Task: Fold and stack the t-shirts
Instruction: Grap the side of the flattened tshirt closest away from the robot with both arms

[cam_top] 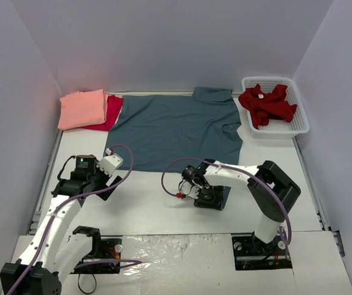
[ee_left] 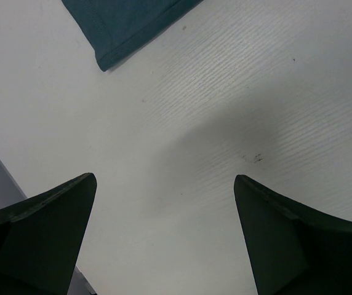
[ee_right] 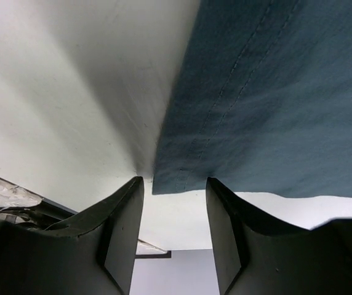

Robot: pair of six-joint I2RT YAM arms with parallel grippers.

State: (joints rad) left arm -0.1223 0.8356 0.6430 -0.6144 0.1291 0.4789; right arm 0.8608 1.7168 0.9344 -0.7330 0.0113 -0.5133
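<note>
Left gripper (ee_left: 164,184) wide, right gripper (ee_right: 175,184) narrower.

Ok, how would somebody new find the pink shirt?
Start at the big slate-blue shirt spread across the back of the table. By its left edge sits a folded pile. The salmon-pink shirt lies on top, paler than the crimson shirt beneath.

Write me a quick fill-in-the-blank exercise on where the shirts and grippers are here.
The dark red shirt lies in the basket at the far ____ of the table.
The left gripper hangs ____ above bare table.
The right gripper has a finger on each side of a ____ of the blue shirt.
Missing words: right; open; corner.
</note>
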